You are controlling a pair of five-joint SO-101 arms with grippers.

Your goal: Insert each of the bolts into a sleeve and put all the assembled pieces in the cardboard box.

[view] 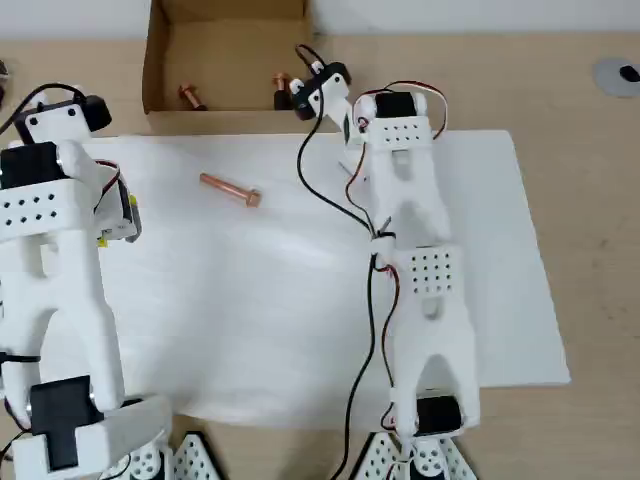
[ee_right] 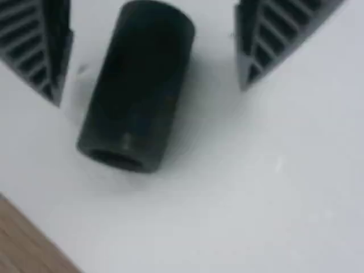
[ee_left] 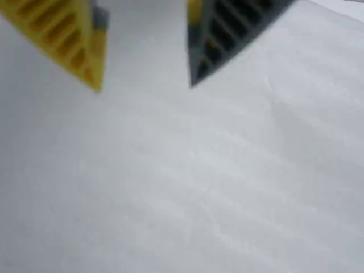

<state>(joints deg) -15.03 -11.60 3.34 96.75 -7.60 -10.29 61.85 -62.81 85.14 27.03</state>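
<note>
While two pieces (view: 192, 96) lie boxed, one bolt (view: 230, 189), one sleeve (ee_right: 136, 85) lie outside.

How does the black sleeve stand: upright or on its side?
On its side. The sleeve lies flat on the white sheet, one open end showing, between the open jaws of the right gripper.

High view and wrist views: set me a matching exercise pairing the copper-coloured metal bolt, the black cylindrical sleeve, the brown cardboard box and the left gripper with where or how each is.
1. copper-coloured metal bolt
2. black cylindrical sleeve
3. brown cardboard box
4. left gripper

A. holds two copper-coloured pieces
B. open above the white sheet
C. on the sheet, inside the open right gripper
D. alone on the sheet, away from both grippers

Pairs: 1-D, 2-C, 3-A, 4-B
</note>
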